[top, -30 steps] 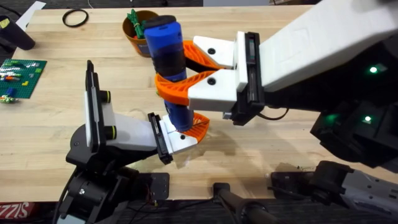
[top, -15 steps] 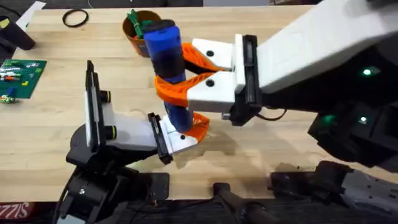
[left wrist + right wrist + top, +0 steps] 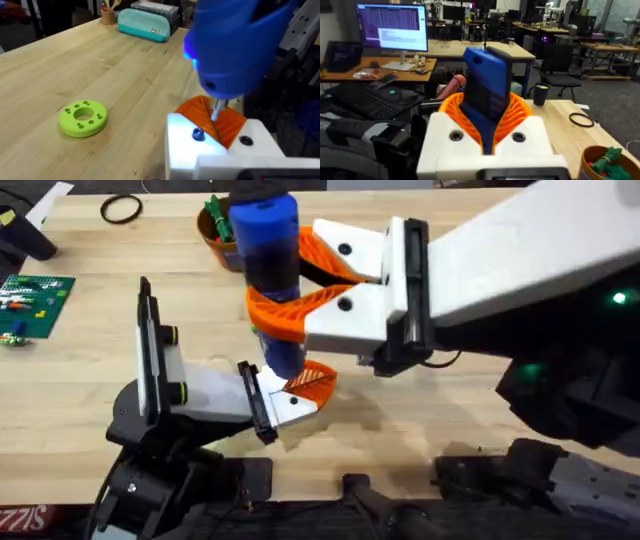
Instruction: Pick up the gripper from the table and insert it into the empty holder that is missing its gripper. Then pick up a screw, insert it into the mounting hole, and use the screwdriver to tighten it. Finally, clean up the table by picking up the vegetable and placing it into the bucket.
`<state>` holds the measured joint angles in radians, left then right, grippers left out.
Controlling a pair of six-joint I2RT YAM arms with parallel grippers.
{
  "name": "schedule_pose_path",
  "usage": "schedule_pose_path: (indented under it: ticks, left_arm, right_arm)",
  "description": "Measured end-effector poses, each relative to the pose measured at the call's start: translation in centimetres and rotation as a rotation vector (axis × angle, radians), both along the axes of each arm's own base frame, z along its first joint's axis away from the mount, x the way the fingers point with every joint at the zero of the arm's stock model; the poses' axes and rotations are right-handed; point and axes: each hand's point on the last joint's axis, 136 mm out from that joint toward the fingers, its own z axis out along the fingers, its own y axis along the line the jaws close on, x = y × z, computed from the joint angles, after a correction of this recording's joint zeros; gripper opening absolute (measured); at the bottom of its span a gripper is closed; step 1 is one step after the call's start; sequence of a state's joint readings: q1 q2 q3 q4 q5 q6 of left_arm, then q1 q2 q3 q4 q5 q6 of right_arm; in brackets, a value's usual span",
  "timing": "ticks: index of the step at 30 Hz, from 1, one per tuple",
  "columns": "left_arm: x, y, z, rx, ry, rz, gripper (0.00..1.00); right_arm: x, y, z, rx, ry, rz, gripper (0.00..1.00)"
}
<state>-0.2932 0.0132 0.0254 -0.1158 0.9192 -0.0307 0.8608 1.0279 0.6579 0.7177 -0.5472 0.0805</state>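
Note:
My right gripper (image 3: 290,290) is shut on the upright blue screwdriver (image 3: 267,270), its curved orange fingers (image 3: 520,114) wrapped around the barrel. The metal bit (image 3: 217,108) points down at the white holder (image 3: 283,408) on my left arm's tip, just above it. The small orange gripper (image 3: 209,119) sits seated in that holder (image 3: 220,152). A blue screw head (image 3: 198,134) shows in the holder's face, beside a dark hole (image 3: 245,141). The brown bucket (image 3: 212,235) stands at the far side, partly behind the screwdriver, with the green vegetable (image 3: 605,162) inside it.
A black ring (image 3: 120,208) lies at the far left. A green board (image 3: 30,295) with small parts sits at the left edge. A green disc (image 3: 82,117) lies on the wood, and a teal case (image 3: 145,22) farther off.
The right gripper has lifted the screwdriver a little and carried it slightly toward the far side. The left arm and holder have stayed put.

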Motion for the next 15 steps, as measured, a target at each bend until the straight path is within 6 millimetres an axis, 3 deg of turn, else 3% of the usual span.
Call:
schedule_pose_path:
  ticks: [15]
  left_arm:
    - [0.0, 0.0, 0.0, 0.0, 0.0, 0.0, 0.012]
  right_arm:
    - [1.1, 1.3, -1.0, 0.001, -0.032, -0.007, 0.05]
